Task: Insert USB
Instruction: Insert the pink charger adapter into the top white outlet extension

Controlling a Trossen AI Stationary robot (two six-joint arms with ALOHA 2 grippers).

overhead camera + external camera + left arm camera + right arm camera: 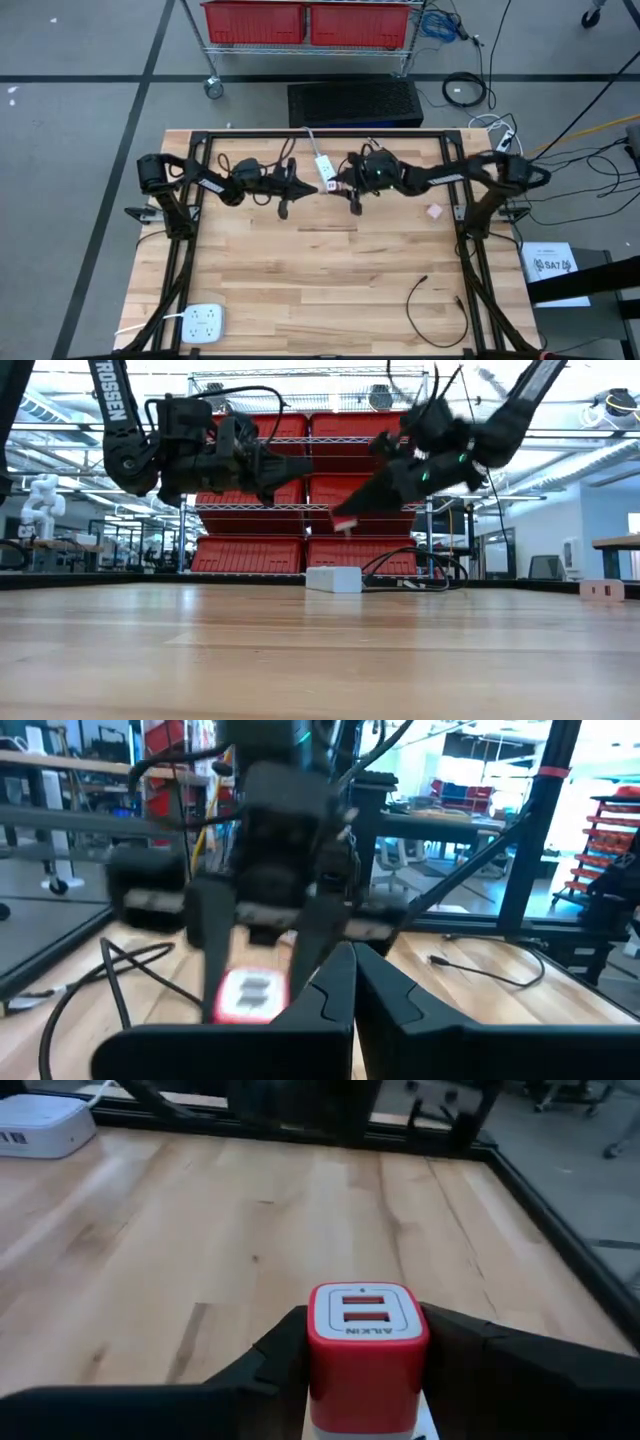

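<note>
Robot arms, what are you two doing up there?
The right tool is holding a red and white USB charger up in the air over the wooden table, with its two empty slots facing outward. The left tool is shut and raised close by, facing the charger, with nothing visible in it. A black USB cable lies on the table, not plugged in yet.
</note>
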